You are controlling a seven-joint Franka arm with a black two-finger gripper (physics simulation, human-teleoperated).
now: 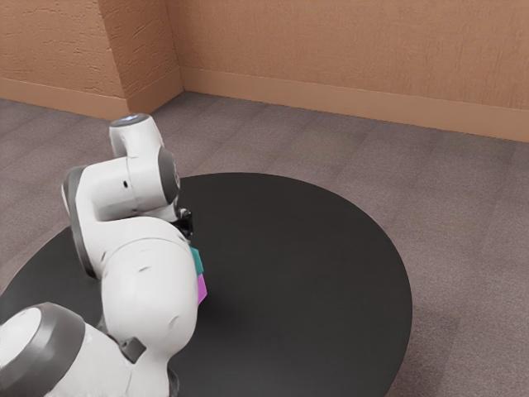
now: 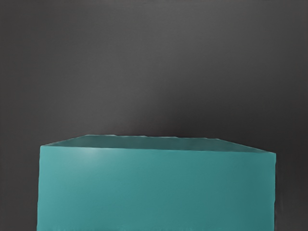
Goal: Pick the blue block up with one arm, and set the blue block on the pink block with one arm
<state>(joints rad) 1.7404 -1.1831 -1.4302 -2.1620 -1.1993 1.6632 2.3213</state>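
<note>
Blue block [image 2: 156, 187] directly above pink block [image 1: 201, 287]; black table [image 1: 331, 273].

Round black table top [image 1: 331, 248]: matt, smooth, no grain, faint soft sheen toward its far edge. Teal-blue cube block [image 2: 154, 187]: smooth matt plastic look, uniform colour, slight light bloom on the near face. Magenta-pink block [image 1: 201, 288]: same flat smooth finish on the sliver visible. White robot arm shell [image 1: 149, 281]: glossy moulded plastic, soft highlights. Its grey joint bands [image 1: 50, 339] are duller. Grey floor [image 1: 430, 174]: rough, carpet-like weave. Tan walls [image 1: 347, 41]: coarse plaster texture. Skirting board [image 1: 347, 99]: smooth, satin.
</note>
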